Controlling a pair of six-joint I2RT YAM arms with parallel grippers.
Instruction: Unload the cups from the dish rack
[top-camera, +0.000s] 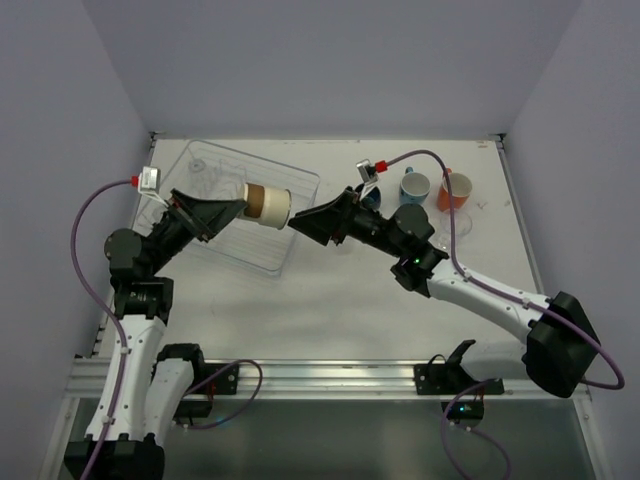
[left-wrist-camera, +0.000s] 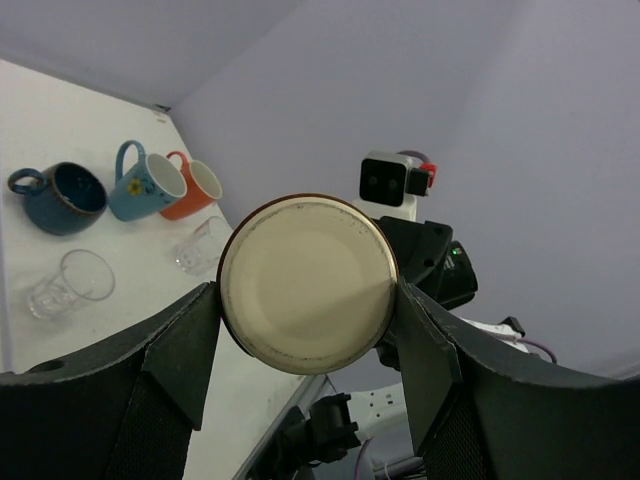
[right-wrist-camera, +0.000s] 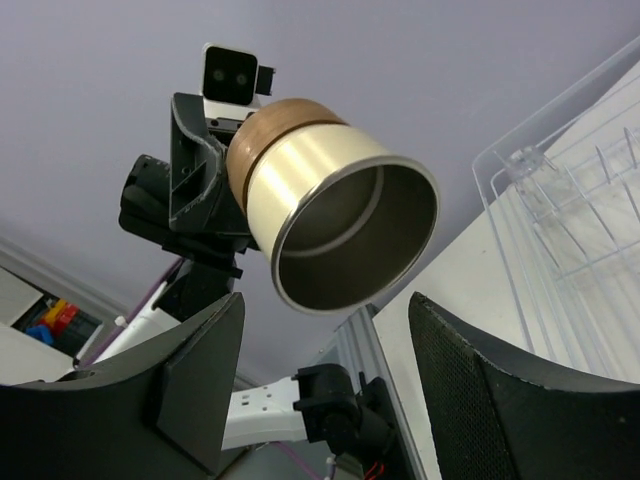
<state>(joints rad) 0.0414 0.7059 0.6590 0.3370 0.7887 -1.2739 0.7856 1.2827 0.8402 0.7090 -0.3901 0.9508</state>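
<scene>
Left gripper (top-camera: 240, 205): your jaws are clamped on one cream cup (top-camera: 272, 206), one finger on each side of its brown-banded base. In the left wrist view the flat bottom of the cup fills the gap between the fingers.
Cream cup, attitude: you hold it on its side, clear of the table (top-camera: 350, 300), with the base towards the left jaws and the open mouth pointing away from them, at the right jaws.
Right gripper (top-camera: 300, 222): your jaws stand apart with nothing between them. The cup's mouth sits just ahead of the fingertips, and you cannot tell from these views whether the rim touches them.
Dish rack (top-camera: 225, 160): one clear tray. It lies under and beyond the left jaws, to the side of the right jaws. You cannot tell whether anything clear stands in its slots.
Cups beyond the right jaws, on the table: five.
Handled cups: three in a row, each just beside the next. They are one dark blue cup (left-wrist-camera: 60, 197), one light blue mug (left-wrist-camera: 148, 185) and one orange cup (left-wrist-camera: 195, 185).
Clear tumblers (left-wrist-camera: 72, 282): two, upright, apart from each other, near the handled row.
Cups seen in all: six, one in your left jaws and five on the table.
</scene>
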